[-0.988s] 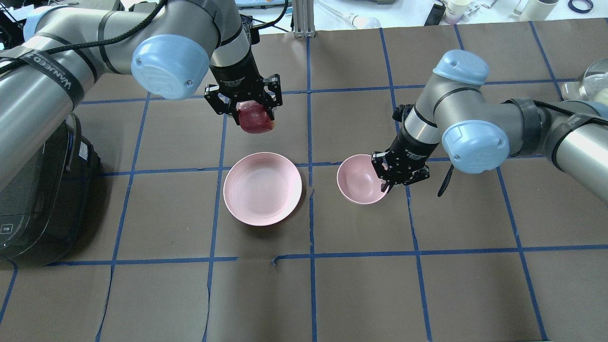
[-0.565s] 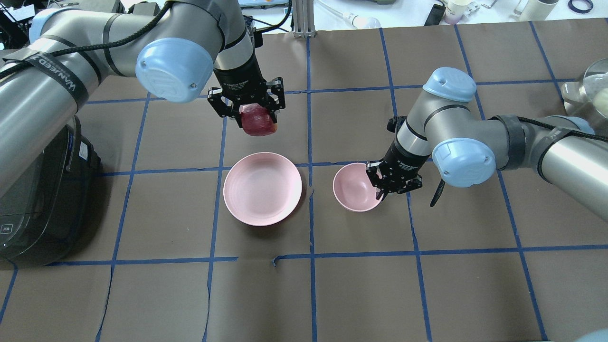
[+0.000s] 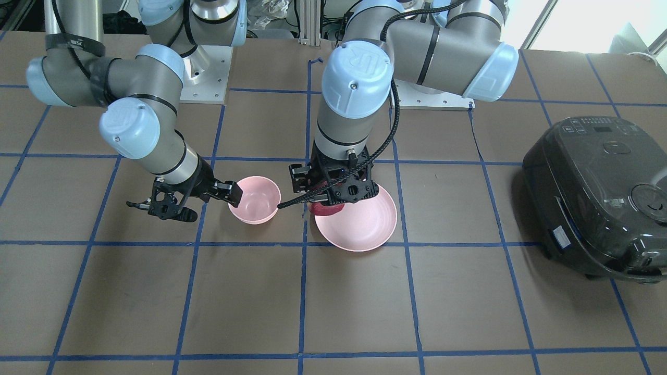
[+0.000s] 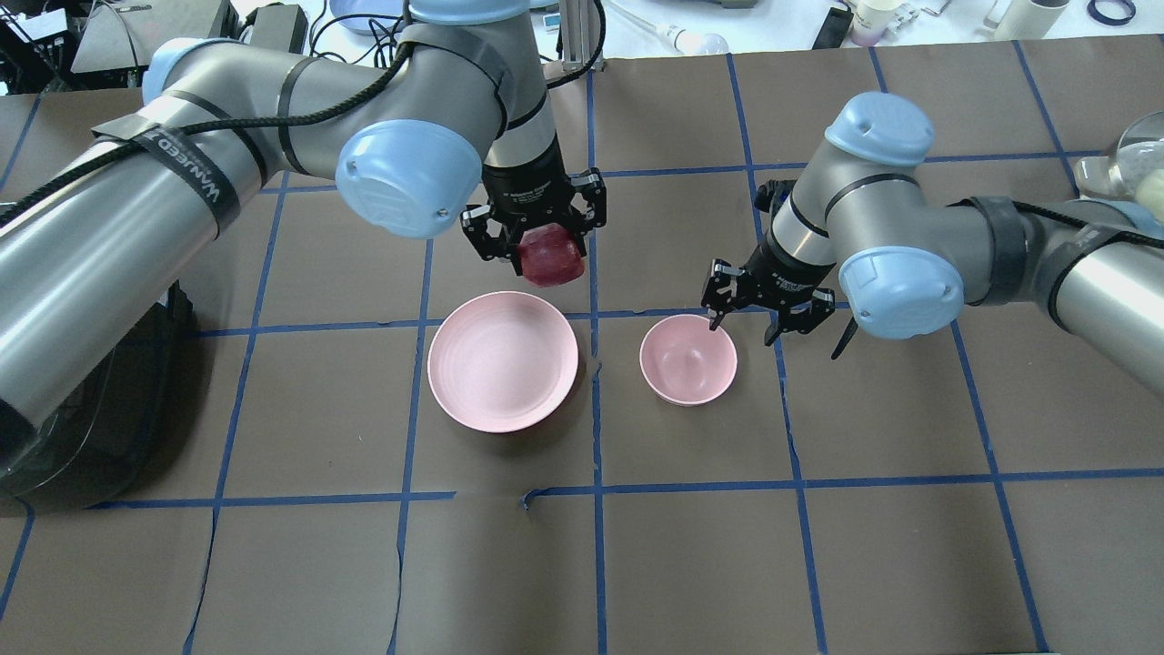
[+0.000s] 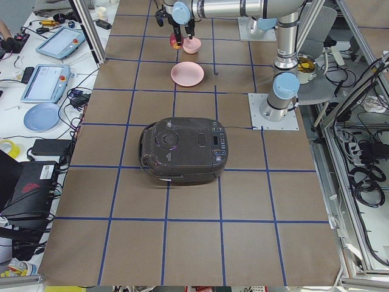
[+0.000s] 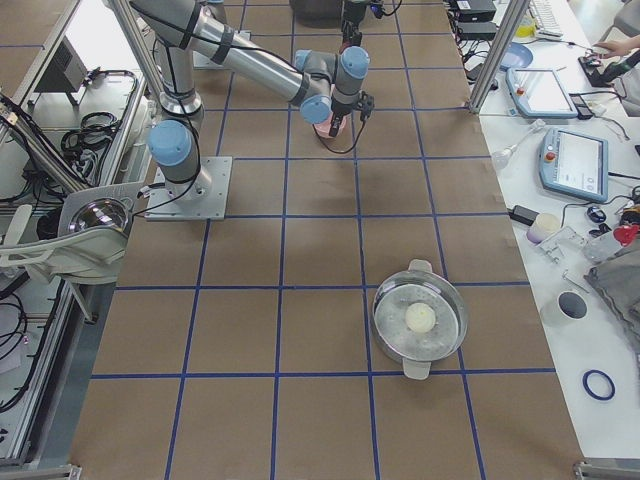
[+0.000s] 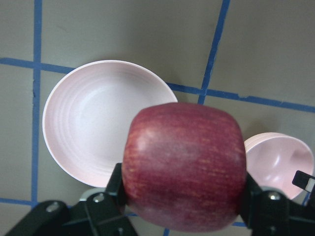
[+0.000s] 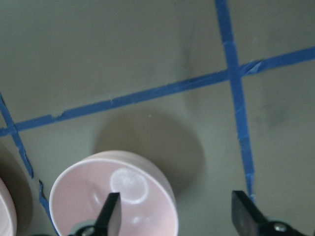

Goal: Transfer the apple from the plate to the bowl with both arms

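The dark red apple [image 4: 551,257] is held in my left gripper [image 4: 543,247], lifted over the table just beyond the plate's far right rim; it fills the left wrist view [image 7: 184,164]. The pale pink plate [image 4: 503,361] stands empty on the table, left of the bowl. The smaller salmon-pink bowl [image 4: 687,360] stands empty to its right. My right gripper [image 4: 768,318] is open and empty, raised just beyond the bowl's far right rim. The right wrist view shows the bowl [image 8: 113,196] below its spread fingers [image 8: 110,211].
A black rice cooker [image 3: 599,192] stands at the table's left end, under my left arm. A metal pot [image 6: 420,320] with a pale ball in it stands far off at the right end. Blue tape lines grid the brown table cover.
My left gripper has carried the apple to the right, toward the gap between plate and bowl. My right gripper has let go of the bowl's rim, opened and drawn back; the bowl has barely moved.
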`<state>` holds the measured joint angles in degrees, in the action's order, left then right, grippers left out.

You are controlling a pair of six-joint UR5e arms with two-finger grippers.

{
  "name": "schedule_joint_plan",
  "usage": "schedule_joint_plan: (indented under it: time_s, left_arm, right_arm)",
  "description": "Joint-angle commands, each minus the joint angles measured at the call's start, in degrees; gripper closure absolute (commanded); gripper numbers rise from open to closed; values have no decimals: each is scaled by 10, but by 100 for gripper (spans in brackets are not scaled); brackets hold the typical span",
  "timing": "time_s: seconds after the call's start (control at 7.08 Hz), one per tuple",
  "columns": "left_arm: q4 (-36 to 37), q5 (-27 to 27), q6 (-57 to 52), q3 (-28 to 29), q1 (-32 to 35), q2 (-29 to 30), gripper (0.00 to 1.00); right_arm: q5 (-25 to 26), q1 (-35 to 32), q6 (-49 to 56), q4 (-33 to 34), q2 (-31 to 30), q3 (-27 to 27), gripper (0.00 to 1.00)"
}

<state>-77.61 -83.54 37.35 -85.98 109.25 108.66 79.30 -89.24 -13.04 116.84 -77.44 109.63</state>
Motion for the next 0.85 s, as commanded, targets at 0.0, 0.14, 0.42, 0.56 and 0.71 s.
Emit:
schedule_joint_plan:
  time_s: [0.0, 0.14, 0.42, 0.56, 0.71]
  left_arm:
    - [46, 50, 163, -15, 57, 23, 100]
    - [120, 58, 230, -39, 80, 41, 100]
    - [186, 58, 255, -68, 104, 77, 100]
    - [185, 58, 259, -68, 105, 87, 100]
    - [187, 56, 262, -68, 106, 92, 85]
  right_arm:
    - [78, 54, 34, -62, -5, -66, 0]
    - [91, 101, 107, -76, -6, -71, 0]
    - [103, 121, 136, -120, -24, -97, 0]
    - [102, 122, 136, -154, -31, -123, 0]
    - [97, 122, 128, -191, -31, -150, 0]
